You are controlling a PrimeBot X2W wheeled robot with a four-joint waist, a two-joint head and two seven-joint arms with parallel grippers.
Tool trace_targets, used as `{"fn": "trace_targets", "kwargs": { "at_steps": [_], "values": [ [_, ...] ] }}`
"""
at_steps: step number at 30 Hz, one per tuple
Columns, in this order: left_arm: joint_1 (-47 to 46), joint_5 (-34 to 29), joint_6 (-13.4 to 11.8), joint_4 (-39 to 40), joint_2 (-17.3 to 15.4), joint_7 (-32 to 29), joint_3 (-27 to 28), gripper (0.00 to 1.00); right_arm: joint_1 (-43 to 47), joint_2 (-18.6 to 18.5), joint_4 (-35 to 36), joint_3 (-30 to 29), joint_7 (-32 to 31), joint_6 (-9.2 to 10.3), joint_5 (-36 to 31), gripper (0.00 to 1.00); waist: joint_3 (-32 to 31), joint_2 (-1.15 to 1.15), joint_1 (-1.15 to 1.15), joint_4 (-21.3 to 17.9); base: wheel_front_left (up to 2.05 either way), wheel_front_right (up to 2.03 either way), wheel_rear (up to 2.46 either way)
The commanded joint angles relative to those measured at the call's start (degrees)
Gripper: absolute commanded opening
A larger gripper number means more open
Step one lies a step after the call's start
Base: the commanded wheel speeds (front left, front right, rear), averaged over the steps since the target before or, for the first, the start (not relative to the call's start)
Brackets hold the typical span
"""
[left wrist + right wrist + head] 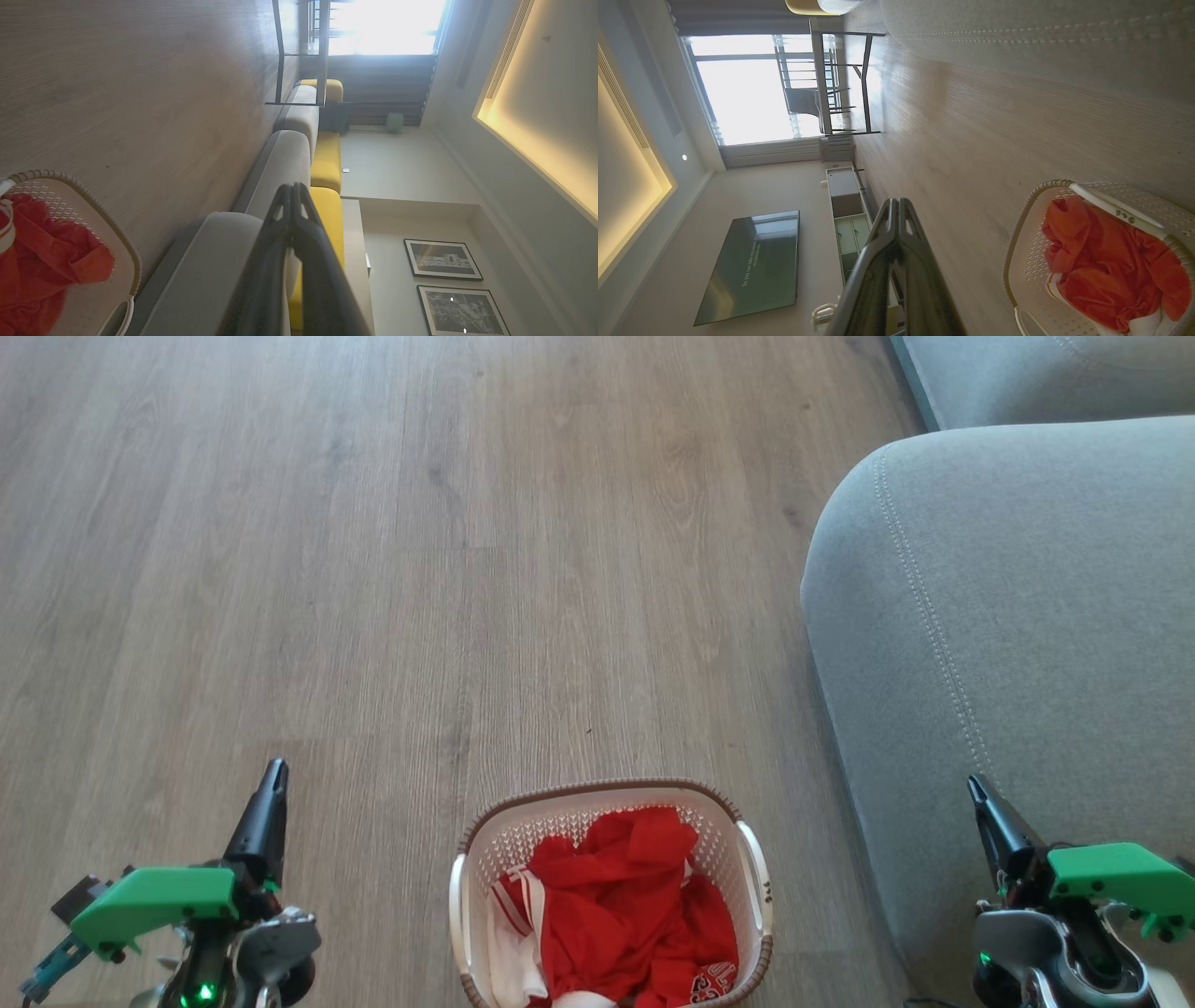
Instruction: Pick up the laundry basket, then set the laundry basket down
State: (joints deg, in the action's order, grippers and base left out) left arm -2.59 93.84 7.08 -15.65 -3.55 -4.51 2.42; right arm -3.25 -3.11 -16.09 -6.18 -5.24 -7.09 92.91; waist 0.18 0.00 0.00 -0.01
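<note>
Across the head view runs a grey-brown wood floor (373, 569). On the right stands a grey sofa (1008, 616), its rounded arm with two lines of stitching; the left wrist view shows yellow cushions (327, 158) along its back. The right wrist view takes in a dark TV (752, 266) on the far wall, and a thin-legged table (845, 84) stands before the bright window.

The basket (611, 793) stands upright on the floor at the bottom middle of the head view, near the sofa arm but apart from it, and between the two grippers with clear floor on each side. Its brown rim runs round cream perforated walls, and a white handle (754, 877) sits on each short side. Red and white clothes (625, 905) lie crumpled inside, below the rim.

The left gripper (276, 767) hangs at the lower left and the right gripper (976, 789) at the lower right, over the sofa. Each pair of fingers is pressed together at the tips and holds nothing.
</note>
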Motion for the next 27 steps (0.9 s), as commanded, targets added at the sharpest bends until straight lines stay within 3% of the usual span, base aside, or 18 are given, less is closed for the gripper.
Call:
{"fn": "trace_targets", "kwargs": {
  "at_steps": [1, 27],
  "values": [
    [-3.4, 0.0, 0.4, 1.7, -0.8, -0.3, 2.0, 0.0, -2.8, -0.6, 2.1, 0.8, -0.3, -0.4, 0.2, 0.0, 0.0, 0.0, 0.0, 0.0, 0.0, 0.0, 0.0],
    [-3.5, -0.4, 0.4, 1.7, -0.4, -0.8, 2.6, 0.0, -2.9, -0.4, 2.1, 0.5, -0.6, -0.4, -0.1, 0.0, 0.0, 0.0, 0.0, 0.0, 0.0, 0.0, 0.0]
  ]
}}
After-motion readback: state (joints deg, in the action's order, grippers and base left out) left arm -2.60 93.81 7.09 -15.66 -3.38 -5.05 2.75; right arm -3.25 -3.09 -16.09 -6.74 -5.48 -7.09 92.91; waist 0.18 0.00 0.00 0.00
